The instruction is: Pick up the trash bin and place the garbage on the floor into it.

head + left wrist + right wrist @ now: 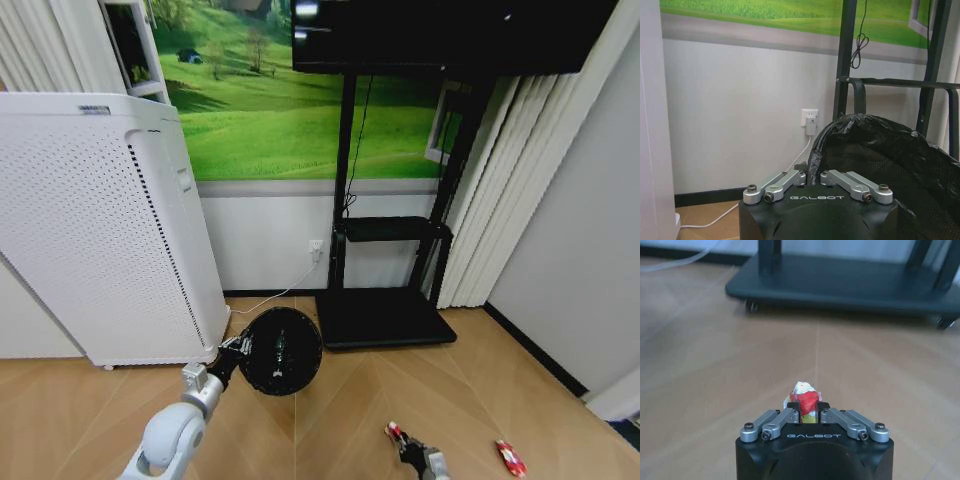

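Wood flooring runs under my rig. My right gripper is pinched onto a crumpled red-and-white wrapper, light and soft, best taken mid-body. My left gripper is clamped on the trash bin's lined rim, lifted beside the white air purifier. Another wrapper lies by the floor's right edge.

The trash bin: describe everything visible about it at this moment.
The trash bin is small, round and black, lined with a crinkled black plastic bag folded over its rim. It is tipped so its open mouth faces the head camera, beside the white appliance. The left gripper is shut on its rim.
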Controlling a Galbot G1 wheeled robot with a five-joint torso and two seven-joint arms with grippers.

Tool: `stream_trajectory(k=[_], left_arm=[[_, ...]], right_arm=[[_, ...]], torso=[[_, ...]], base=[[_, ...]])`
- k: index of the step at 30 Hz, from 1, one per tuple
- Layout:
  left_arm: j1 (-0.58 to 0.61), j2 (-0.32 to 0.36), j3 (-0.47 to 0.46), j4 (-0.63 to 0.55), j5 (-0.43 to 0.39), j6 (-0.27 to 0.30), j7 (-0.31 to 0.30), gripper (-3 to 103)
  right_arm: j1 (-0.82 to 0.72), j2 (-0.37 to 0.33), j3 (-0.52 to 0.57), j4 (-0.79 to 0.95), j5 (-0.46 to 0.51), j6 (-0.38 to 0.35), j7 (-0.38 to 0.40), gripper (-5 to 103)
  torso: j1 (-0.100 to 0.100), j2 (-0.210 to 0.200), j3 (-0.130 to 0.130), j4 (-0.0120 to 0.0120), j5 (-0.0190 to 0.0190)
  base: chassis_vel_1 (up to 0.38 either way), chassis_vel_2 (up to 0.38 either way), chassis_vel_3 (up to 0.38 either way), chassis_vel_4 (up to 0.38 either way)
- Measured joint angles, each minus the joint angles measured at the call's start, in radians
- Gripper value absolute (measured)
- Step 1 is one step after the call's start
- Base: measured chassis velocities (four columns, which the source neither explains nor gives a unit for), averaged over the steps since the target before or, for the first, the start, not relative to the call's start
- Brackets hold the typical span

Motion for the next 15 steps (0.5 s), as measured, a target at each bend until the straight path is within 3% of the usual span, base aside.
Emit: stream_trajectory(k=[3, 4, 5, 7, 10, 15], left_arm=[[0.001, -0.001, -0.006, 0.013, -0.001, -0.001, -0.001, 7], [-0.006, -0.007, -0.012, 0.047, 0.002, -0.005, -0.012, 7], [-0.006, -0.007, -0.012, 0.047, 0.002, -0.005, -0.012, 7], [-0.020, -0.012, -0.001, 0.084, 0.006, -0.008, -0.024, 7], [-0.038, -0.016, 0.023, 0.106, 0.007, -0.008, -0.035, 7], [-0.046, -0.017, 0.036, 0.115, 0.008, -0.008, -0.039, 7]], right_arm=[[-0.007, 0.000, 0.029, 0.074, 0.032, -0.013, 0.000, 14], [-0.017, 0.006, 0.070, 0.215, 0.094, -0.050, 0.008, 14], [-0.017, 0.006, 0.070, 0.215, 0.094, -0.050, 0.008, 14], [-0.052, 0.018, 0.101, 0.410, 0.164, -0.088, 0.026, 14], [-0.083, 0.026, 0.093, 0.542, 0.198, -0.113, 0.048, 14], [-0.095, 0.029, 0.082, 0.591, 0.202, -0.121, 0.056, 14]], torso=[[0.000, 0.000, 0.000, 0.0000, 0.0001], [0.000, 0.000, 0.000, 0.0002, 0.0001], [0.000, 0.000, 0.000, 0.0002, 0.0001], [0.000, 0.000, 0.000, 0.0002, -0.0001], [0.000, 0.000, 0.000, -0.0002, 0.0001], [0.000, 0.000, 0.000, 0.0000, 0.0000]], base=[[0.000, 0.000, 0.000, 0.000], [0.000, 0.000, 0.000, 0.000], [0.000, 0.000, 0.000, 0.000], [0.000, 0.000, 0.000, 0.000], [0.000, 0.000, 0.000, 0.000], [0.000, 0.000, 0.000, 0.000]])
